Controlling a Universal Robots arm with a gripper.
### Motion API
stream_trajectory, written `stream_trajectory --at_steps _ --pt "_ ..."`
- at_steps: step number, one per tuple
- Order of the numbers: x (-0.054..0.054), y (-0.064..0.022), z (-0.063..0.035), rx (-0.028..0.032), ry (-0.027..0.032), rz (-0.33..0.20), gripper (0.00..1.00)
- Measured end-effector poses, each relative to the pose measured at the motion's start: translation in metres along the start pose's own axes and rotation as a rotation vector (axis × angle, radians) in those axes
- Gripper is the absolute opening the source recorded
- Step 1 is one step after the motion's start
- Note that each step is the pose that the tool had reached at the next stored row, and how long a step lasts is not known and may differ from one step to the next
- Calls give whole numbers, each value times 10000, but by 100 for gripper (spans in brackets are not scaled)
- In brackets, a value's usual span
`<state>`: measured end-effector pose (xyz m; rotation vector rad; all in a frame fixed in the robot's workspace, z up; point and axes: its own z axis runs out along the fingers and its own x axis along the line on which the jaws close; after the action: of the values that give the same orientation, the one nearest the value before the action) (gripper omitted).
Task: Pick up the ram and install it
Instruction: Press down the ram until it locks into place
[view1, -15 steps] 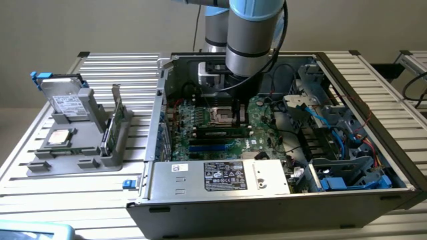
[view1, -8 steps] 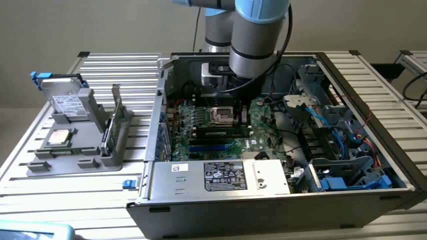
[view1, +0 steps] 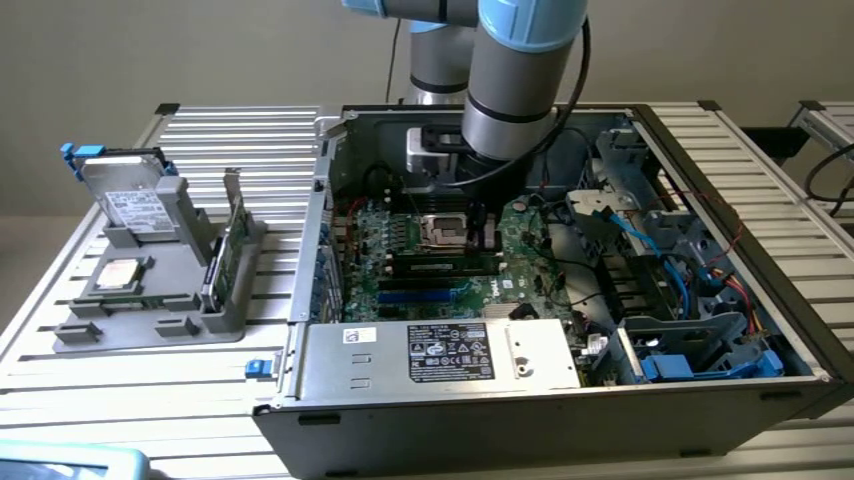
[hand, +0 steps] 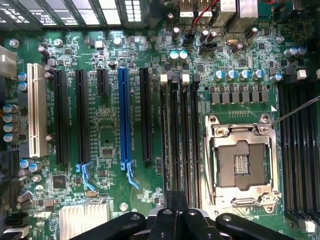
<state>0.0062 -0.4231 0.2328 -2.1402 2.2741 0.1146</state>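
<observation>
Open computer case (view1: 534, 425) beside grey parts tray (view1: 140, 332).

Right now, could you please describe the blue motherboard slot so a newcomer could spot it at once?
Look inside the open grey metal computer case at the green motherboard. Among its long parallel expansion slots, the long blue plastic slot stands between two black ones, the only blue-bodied slot there.
</observation>
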Motion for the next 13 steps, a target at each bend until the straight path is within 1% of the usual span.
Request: stream_trajectory --at_steps 1,3,4,7,9,13 --pt "0 -11 0 -78 7 4 11" --pt "-2 -33 1 -197 17 12 11" --pt "-3 -39 2 -224 23 14 11" --pt "-3 -42 3 -230 29 16 11" --pt "-6 -43 15 -228 23 14 11" --pt "-8 -45 37 -224 28 15 11"
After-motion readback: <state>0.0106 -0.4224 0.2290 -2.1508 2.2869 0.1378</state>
